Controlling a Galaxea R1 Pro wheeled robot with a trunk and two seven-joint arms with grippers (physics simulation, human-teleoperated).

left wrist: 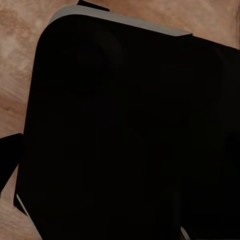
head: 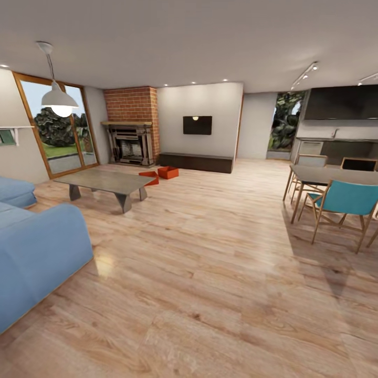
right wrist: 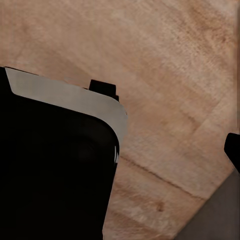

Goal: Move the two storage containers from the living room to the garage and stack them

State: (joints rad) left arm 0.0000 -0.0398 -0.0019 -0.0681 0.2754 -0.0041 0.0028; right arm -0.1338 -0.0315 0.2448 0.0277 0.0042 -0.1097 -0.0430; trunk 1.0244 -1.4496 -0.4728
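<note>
Beyond coffee table (head: 107, 182), 2 containers (head: 161, 174).

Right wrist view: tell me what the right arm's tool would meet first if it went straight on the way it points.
Most likely the light wood-plank flooring, which lies ahead in the right wrist view. A black, grey-edged body sits close beside that line; whether it would be touched first is unclear, since depth is hard to judge.

A large black rounded body (left wrist: 130, 135) with a pale edge hangs over wood-plank flooring (left wrist: 20, 30).
</note>
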